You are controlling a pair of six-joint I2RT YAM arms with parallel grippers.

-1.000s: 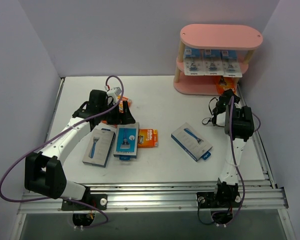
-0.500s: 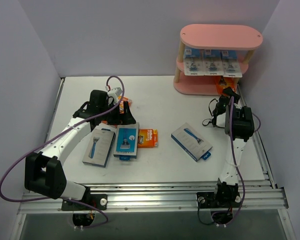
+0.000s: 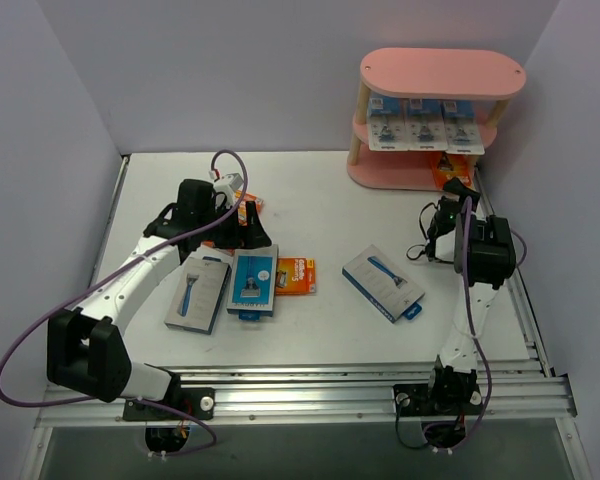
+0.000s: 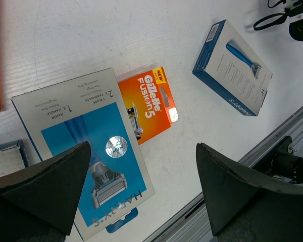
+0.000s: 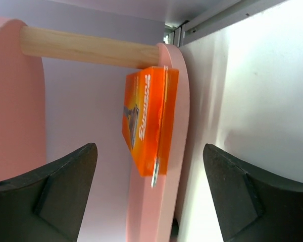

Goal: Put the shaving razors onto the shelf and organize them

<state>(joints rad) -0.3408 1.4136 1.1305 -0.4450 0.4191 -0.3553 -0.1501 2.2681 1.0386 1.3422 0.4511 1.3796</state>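
Nearest the arm bases, two blue-grey boxes (image 3: 253, 282) lie flat and side by side on the table (image 3: 330, 200). An orange Gillette box (image 4: 149, 103) lies just beside them, and a third blue-grey box (image 3: 383, 283) lies apart to the right.

All are judged to be light, stiff cardboard with a smooth and probably slippery print. Lying flat, each offers only thin edges. A hold across the narrow width, at mid-length, is advised.

The left gripper (image 4: 142, 146) is recorded above these packs with its jaws spread and nothing between them. The right gripper (image 5: 149, 148) is likewise spread and empty, facing the shelf (image 3: 435, 70).

An orange box (image 5: 149, 118) lies flat on the bottom board. Three blister cards (image 3: 420, 128) are ranged along the middle tier. These are judged flimsier and best taken by the card margin.
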